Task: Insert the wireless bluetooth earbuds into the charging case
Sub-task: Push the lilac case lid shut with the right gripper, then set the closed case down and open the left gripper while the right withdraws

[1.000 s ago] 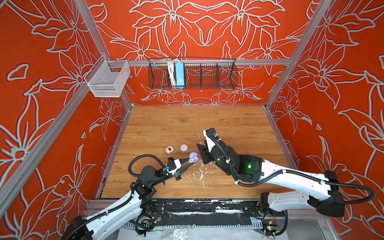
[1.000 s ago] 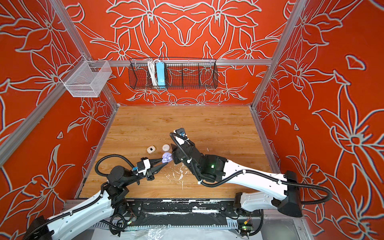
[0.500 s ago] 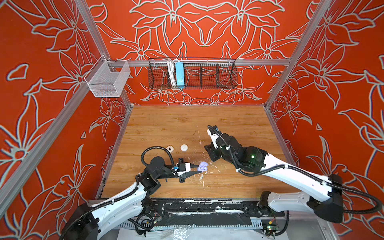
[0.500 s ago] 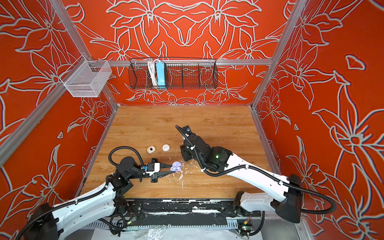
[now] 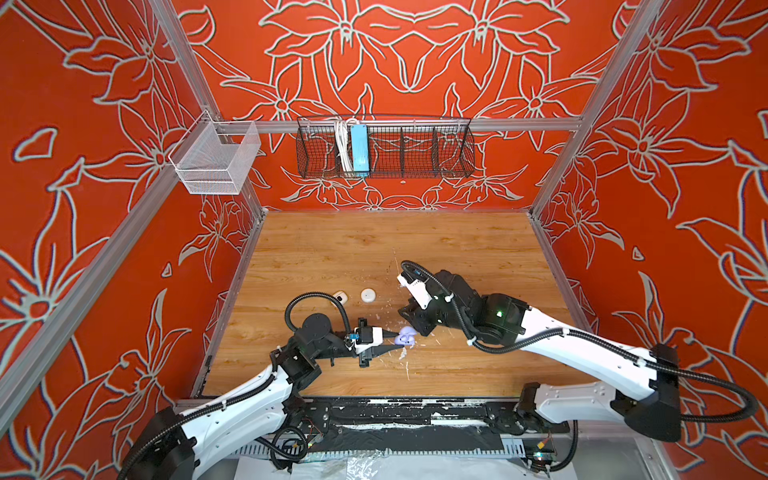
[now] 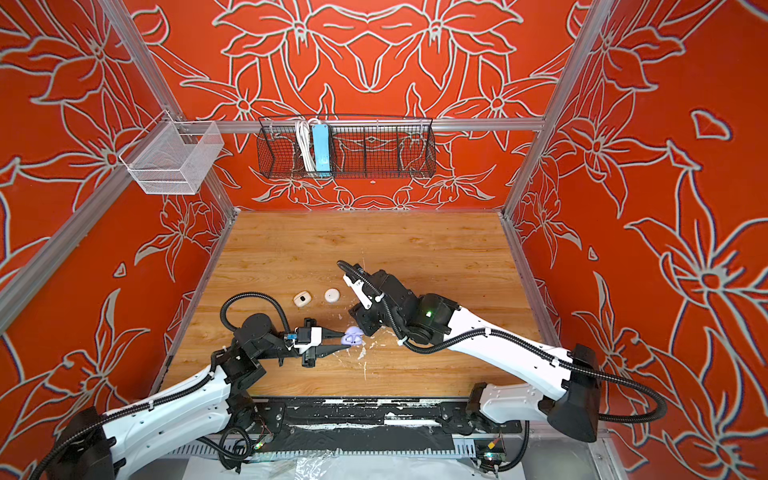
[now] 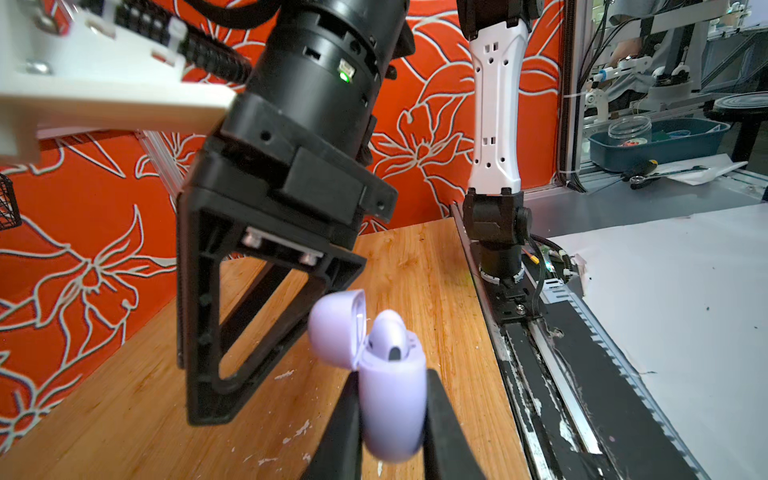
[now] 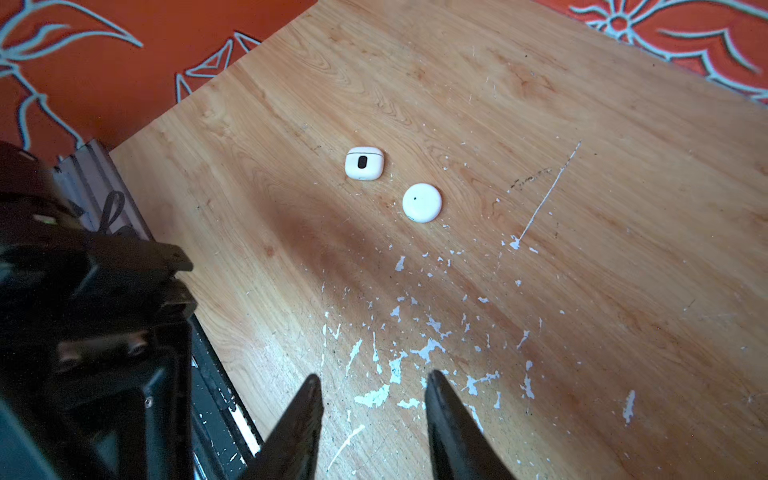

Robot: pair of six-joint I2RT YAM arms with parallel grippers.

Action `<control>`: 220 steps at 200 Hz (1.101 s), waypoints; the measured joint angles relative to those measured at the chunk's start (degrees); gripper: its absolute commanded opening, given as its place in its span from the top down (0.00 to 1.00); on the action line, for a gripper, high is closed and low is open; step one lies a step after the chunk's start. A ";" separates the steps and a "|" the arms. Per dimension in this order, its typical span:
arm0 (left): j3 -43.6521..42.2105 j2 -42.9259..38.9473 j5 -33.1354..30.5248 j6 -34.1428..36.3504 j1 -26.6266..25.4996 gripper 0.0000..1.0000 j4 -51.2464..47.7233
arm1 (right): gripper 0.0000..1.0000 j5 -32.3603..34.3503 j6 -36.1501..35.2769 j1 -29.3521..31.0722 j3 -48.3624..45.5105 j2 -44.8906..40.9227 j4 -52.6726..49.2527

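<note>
Orange floral walls enclose a paint-flecked wooden tabletop

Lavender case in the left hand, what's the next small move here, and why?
Probably bring the right hand onto the lid and tip it shut. The left hand clamps the lavender case, its lid stands open, a lavender bud sits inside, and the right hand is open, empty and close beside it.

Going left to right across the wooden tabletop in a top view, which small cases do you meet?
cream rounded-square case with a black oval → round white case → open lavender case
</note>
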 measured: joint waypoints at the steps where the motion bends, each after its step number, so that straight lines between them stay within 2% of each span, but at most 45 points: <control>1: 0.00 -0.04 -0.02 -0.02 -0.02 1.00 -0.04 | 0.57 -0.04 -0.02 0.04 -0.04 -0.07 0.02; 66: -0.15 -0.85 -3.96 -0.74 -0.22 1.00 -1.55 | 0.57 0.04 -1.36 3.85 -1.88 -3.67 1.03; 95: -0.17 -0.42 -7.58 -2.34 -0.22 1.00 -1.66 | 0.58 4.57 -0.74 4.85 -2.12 -4.83 0.63; 121: 0.00 2.43 -14.53 -5.46 -0.09 1.00 -0.81 | 0.52 11.61 1.20 5.20 -3.54 -7.43 -0.55; 168: 6.25 15.91 -27.28 -16.41 1.79 1.00 -1.20 | 0.41 26.84 7.06 4.15 -7.54 -13.77 -2.36; 191: 12.52 25.49 -31.43 -24.52 2.29 1.00 -3.96 | 0.36 33.42 11.15 2.64 -8.37 -15.76 -4.11; 220: 20.85 34.71 -36.52 -35.63 2.73 1.00 -10.34 | 0.35 40.28 15.50 1.36 -8.79 -17.73 -6.08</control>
